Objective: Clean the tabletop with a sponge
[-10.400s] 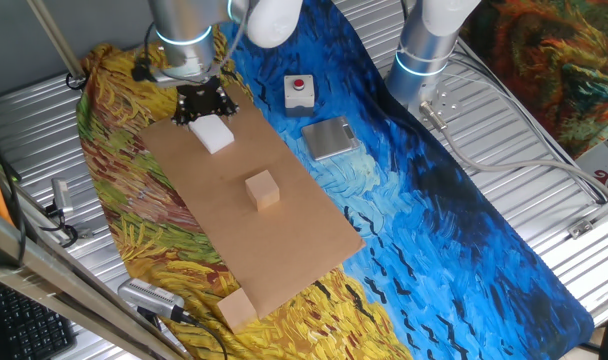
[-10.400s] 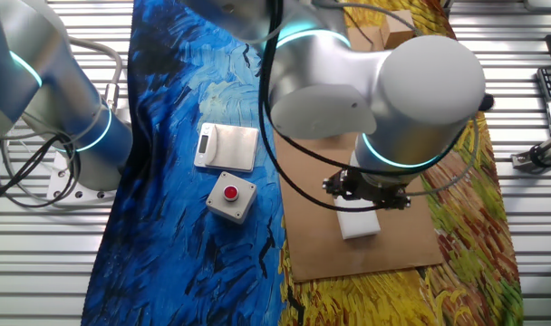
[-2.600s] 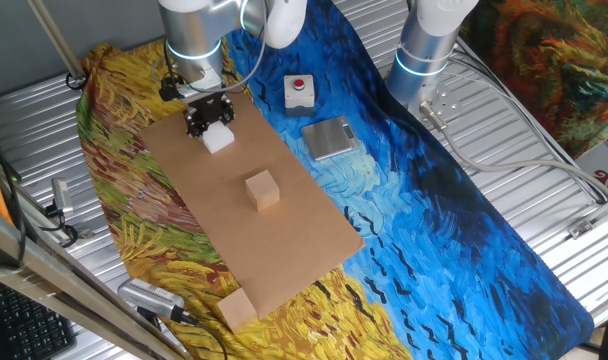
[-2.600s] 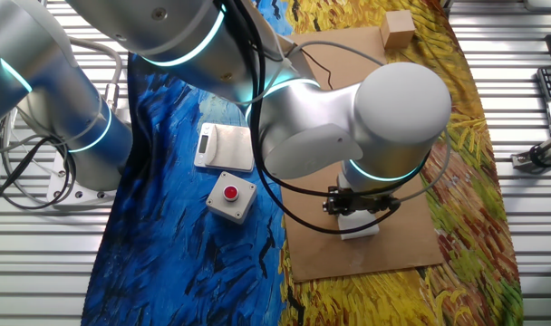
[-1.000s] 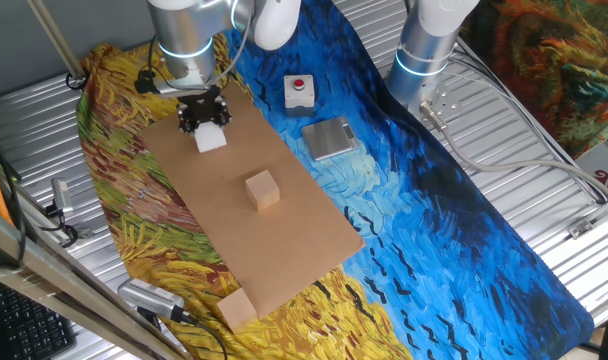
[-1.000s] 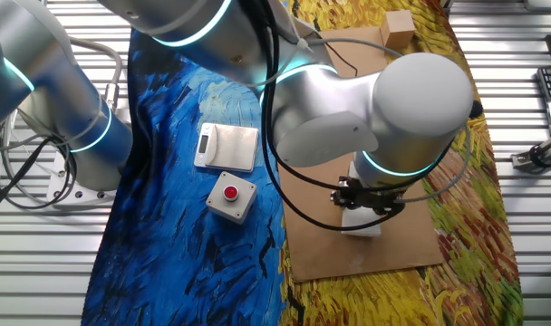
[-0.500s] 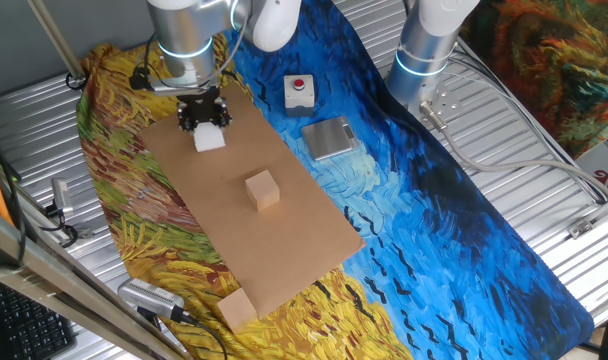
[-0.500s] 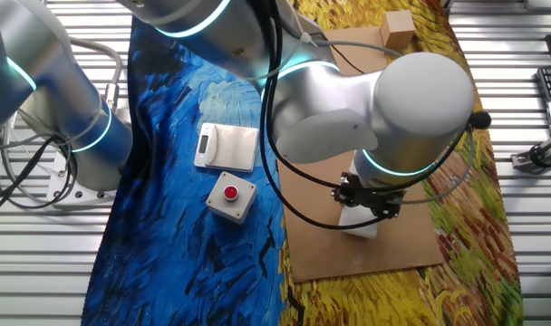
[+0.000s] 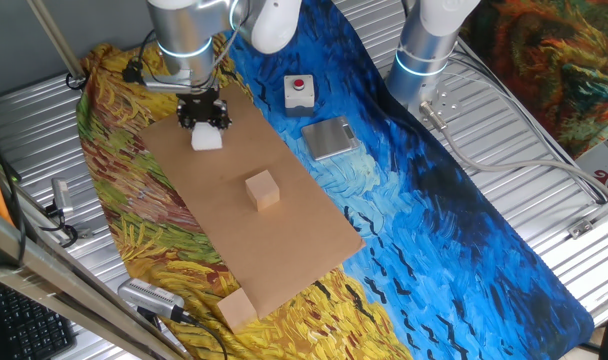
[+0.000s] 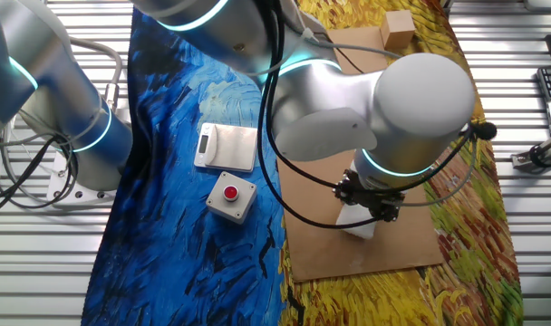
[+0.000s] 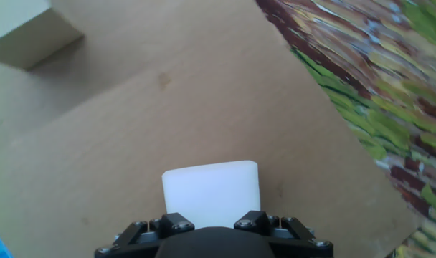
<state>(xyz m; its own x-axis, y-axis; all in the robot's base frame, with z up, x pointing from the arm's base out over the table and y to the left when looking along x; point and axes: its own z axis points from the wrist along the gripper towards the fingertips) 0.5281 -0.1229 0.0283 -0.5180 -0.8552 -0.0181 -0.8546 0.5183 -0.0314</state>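
The tabletop [image 9: 284, 240] is a long light-brown board lying on the painted cloth; it also shows in the other fixed view [image 10: 411, 244] and in the hand view [image 11: 204, 107]. The sponge [image 9: 207, 139] is a small white foam block resting on the board's far end, also seen in the other fixed view [image 10: 357, 226] and the hand view [image 11: 211, 190]. My gripper [image 9: 203, 115] stands upright over it, shut on the sponge and pressing it onto the board. In the other fixed view the gripper [image 10: 371, 204] hides most of the sponge.
A tan wooden cube [image 9: 263, 189] stands mid-board, its corner in the hand view [image 11: 31, 32]. A second tan block [image 9: 236, 309] sits at the board's near end. A white box with a red button [image 9: 300, 91] and a grey scale [image 9: 330, 137] lie on the blue cloth.
My gripper and the sponge have hardly moved along the board. The grip has not changed.
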